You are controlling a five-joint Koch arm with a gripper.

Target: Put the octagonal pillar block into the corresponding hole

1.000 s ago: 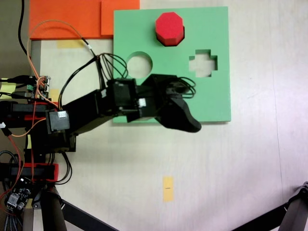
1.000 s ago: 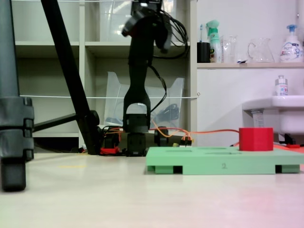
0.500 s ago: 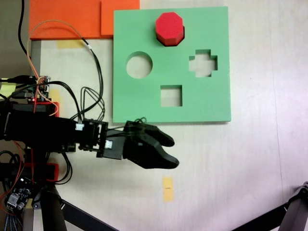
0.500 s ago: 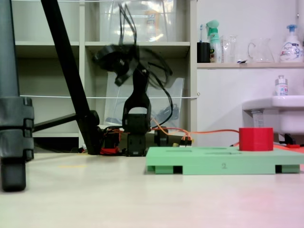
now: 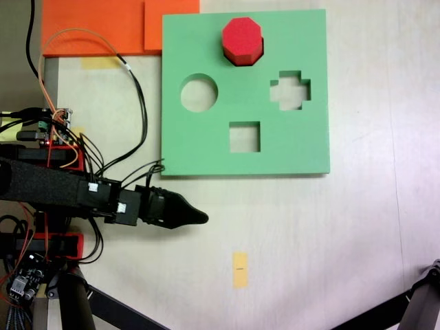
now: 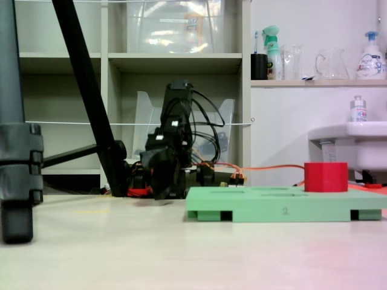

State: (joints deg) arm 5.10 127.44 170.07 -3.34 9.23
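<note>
1. The black gripper (image 5: 196, 217) lies low over the pale table (image 5: 357, 227), off the near-left corner of the square green foam board (image 5: 206, 148) in the top-down fixed view. It shows as one tapered dark tip, so I cannot tell whether its jaws are parted or closed; nothing is visibly held.
2. In the low side-on fixed view the gripper (image 6: 158, 196) is folded down close to the tabletop, left of the board (image 6: 284, 210), with the arm bunched above it.
3. The small bright red foam octagonal pillar block (image 5: 242, 40) sits at the far edge of the board, across the board from the gripper. It stands upright, its long axis vertical, seated in the eight-sided cutout (image 5: 237, 62), whose dark rim shows at the block's base.
4. From the side, the block (image 6: 326, 176) rises well above the board's top face, level and untilted. By my reading the placement is done and the arm is still drawing back to its rest.
5. The board also has a round cutout (image 5: 199, 93), a cross-shaped cutout (image 5: 289, 91) and a square cutout (image 5: 245, 137), all unfilled.
6. Open table lies right of and nearer than the board; a small yellow tape mark (image 5: 239, 269) lies near the gripper. Orange foam sheets (image 5: 96, 26) border the board's far-left corner.
</note>
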